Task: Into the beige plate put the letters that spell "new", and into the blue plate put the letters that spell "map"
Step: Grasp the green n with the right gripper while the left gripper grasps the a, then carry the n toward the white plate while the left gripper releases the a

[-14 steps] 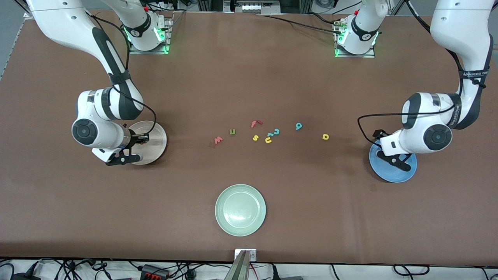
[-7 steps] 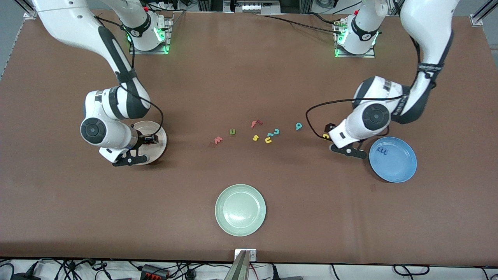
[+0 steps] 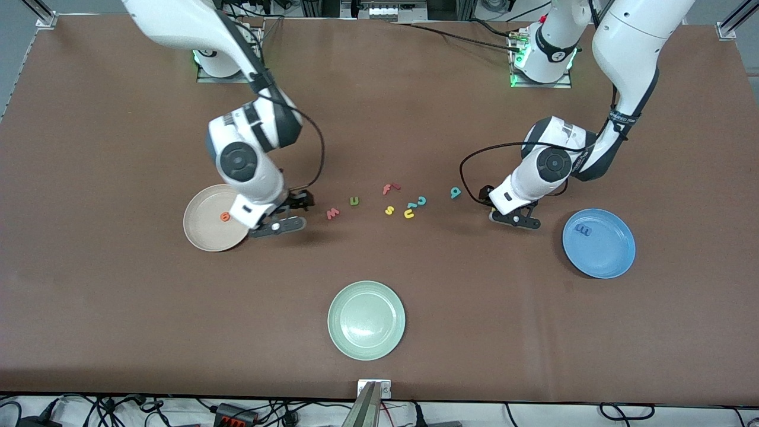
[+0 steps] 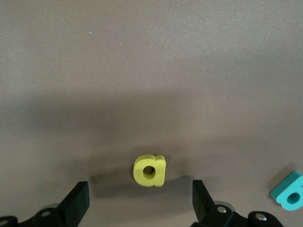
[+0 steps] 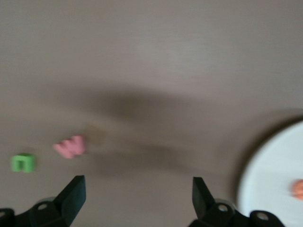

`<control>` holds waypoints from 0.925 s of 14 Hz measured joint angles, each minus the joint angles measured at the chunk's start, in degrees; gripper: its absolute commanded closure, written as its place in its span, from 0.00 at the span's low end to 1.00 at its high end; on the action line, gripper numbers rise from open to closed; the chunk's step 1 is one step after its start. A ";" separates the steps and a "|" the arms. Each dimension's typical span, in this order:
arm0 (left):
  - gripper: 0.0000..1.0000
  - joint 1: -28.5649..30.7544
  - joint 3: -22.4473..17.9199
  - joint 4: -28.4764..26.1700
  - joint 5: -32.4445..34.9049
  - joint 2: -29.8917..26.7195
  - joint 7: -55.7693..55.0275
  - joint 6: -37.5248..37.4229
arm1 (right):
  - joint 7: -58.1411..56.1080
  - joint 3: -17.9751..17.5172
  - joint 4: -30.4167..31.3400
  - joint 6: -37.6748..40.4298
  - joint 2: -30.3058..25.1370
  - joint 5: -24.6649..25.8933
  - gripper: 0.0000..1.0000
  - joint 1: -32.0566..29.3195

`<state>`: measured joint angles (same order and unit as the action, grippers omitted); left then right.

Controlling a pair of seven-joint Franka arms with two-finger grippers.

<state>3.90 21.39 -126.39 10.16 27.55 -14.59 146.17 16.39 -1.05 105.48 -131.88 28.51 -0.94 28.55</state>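
The beige plate [image 3: 204, 230] holds the orange "e" [image 3: 225, 217]. My right gripper [image 3: 290, 214] hangs open and empty over bare table between that plate and the dull-red "w" [image 3: 332, 213]; the green "n" [image 3: 354, 201] lies just past the "w". The right wrist view shows the "w" [image 5: 70, 145], the "n" [image 5: 23, 162] and the plate's rim [image 5: 272, 179]. The blue plate [image 3: 606, 254] holds the blue "m" [image 3: 583, 230]. My left gripper [image 4: 140, 202] is open over the yellow "a" [image 4: 149, 170], fingers on either side, not touching. The teal "p" [image 3: 455, 192] lies beside it.
A red "f" [image 3: 389, 188], a yellow "s" [image 3: 389, 210], a yellow u-shaped letter [image 3: 409, 213] and a teal "c" [image 3: 421, 201] lie clustered mid-table. A pale green plate [image 3: 366, 320] sits nearer the front camera.
My right gripper opened, left the "e" in the beige plate and swung toward the "w". My left arm left the blue plate, where the "m" stays, and came over the "a".
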 measured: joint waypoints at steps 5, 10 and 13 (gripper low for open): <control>0.59 0.00 -0.01 0.41 0.00 -0.05 -0.01 0.38 | 15.33 -0.04 -4.21 -3.08 4.92 0.00 0.32 9.09; 0.80 -0.09 0.06 0.76 2.09 -0.17 -0.01 0.55 | 19.29 0.08 -9.32 -3.09 10.35 0.05 0.34 13.02; 0.93 -0.04 0.03 1.20 2.71 -0.19 -0.01 0.52 | 19.29 0.13 -10.27 -3.10 12.17 0.95 0.34 13.13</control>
<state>3.87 21.42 -125.19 12.87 27.36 -14.61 146.69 35.68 -0.92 95.21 -134.97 40.68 0.01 41.68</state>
